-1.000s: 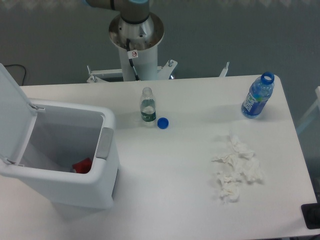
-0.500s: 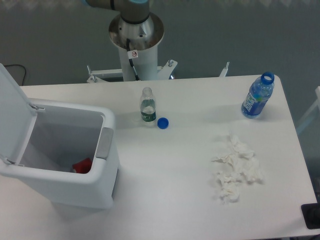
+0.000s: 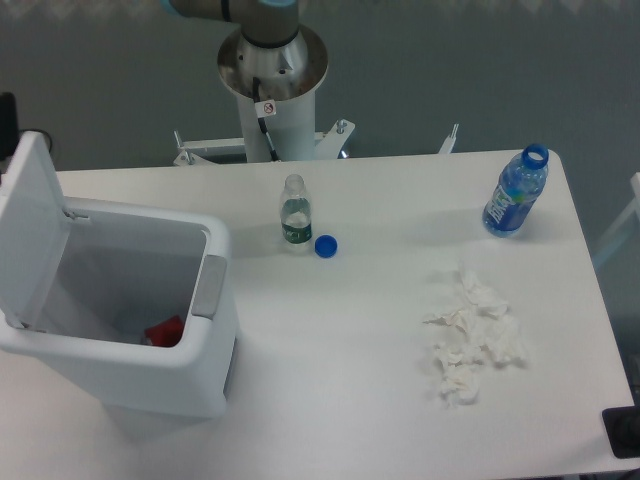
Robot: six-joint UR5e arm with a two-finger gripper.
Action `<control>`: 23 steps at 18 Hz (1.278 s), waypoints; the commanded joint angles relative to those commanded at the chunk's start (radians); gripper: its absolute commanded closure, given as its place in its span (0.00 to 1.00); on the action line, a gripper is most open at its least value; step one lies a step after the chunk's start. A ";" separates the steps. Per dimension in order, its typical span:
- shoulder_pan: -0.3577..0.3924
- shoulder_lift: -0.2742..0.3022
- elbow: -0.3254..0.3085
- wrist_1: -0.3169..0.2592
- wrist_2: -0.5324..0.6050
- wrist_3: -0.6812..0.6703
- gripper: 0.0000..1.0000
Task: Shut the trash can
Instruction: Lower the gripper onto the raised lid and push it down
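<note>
Table (image 3: pixel 340 330): white, flat, seen from above, grey floor behind it.
Bin (image 3: pixel 170 370): on the table's left end, white, boxy, lid (image 3: pixel 30 225) raised on the far-left side, a red scrap (image 3: pixel 165 332) visible inside (what it is cannot be told).
Clear bottle (image 3: pixel 295 215): upright, uncapped, near the back edge at the middle.
Blue cap (image 3: pixel 325 245): lying just beside the clear bottle, to its right, apart from it.
Blue bottle (image 3: pixel 516 193): upright, uncapped, at the far right corner.
Tissues (image 3: pixel 472 338): crumpled white heap on the right half, well apart from both bottles.
Dark object (image 3: pixel 624 432): at the near right corner, cut off by the frame.
</note>
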 joint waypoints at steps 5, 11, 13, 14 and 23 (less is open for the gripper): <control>0.051 -0.011 0.002 0.002 0.077 -0.003 0.00; 0.089 -0.029 0.003 0.015 0.078 0.008 0.00; 0.094 -0.040 0.000 0.044 0.086 0.008 0.00; 0.094 -0.044 0.000 0.049 0.094 0.008 0.00; 0.131 -0.060 -0.008 0.054 0.109 0.009 0.00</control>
